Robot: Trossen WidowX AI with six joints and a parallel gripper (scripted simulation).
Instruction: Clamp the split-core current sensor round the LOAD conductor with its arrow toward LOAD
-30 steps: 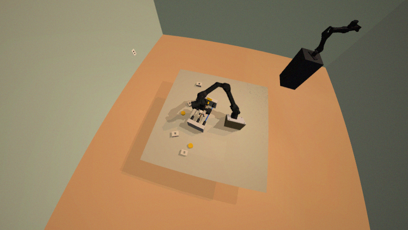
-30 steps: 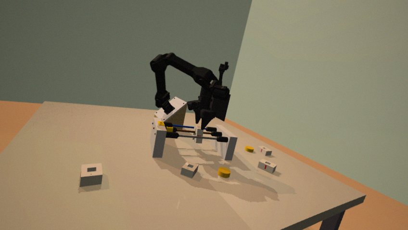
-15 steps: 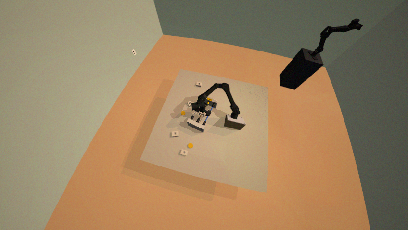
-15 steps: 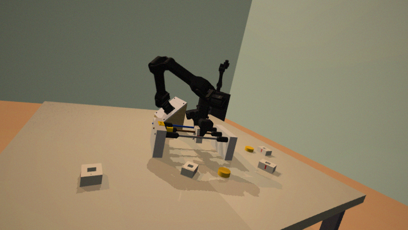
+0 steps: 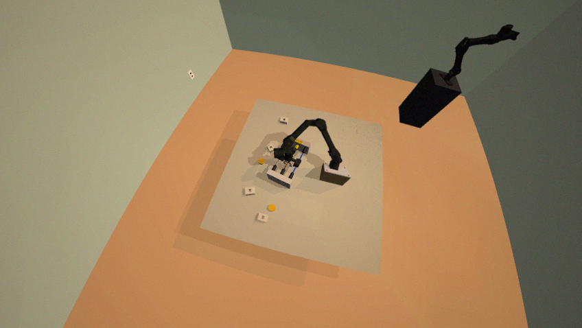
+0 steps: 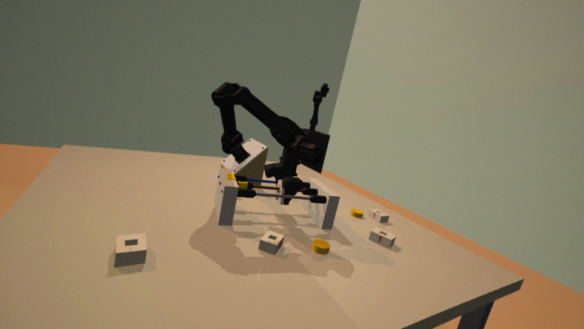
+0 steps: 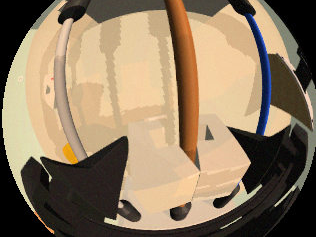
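The off-white split-core sensor (image 7: 160, 166) (image 6: 282, 195) is at the brown conductor (image 7: 186, 84) (image 6: 264, 187), one half on each side of it. A gap shows between the halves in the wrist view; I cannot tell whether it is latched, and its arrow is not visible. My gripper (image 7: 175, 136) (image 6: 282, 182) (image 5: 288, 159) is open, one finger on each side of the sensor, up against its halves. A yellow marker (image 6: 243, 184) (image 5: 296, 146) sits at the brown conductor's end; its lettering is unreadable here.
A grey conductor (image 7: 61, 84) and a blue conductor (image 7: 266, 74) flank the brown one. Two end blocks (image 6: 228, 206) (image 6: 330, 212) hold all three. Several pale blocks, one of them (image 6: 131, 250) at the front left, and two yellow discs (image 6: 320, 246) (image 6: 356, 213) lie around.
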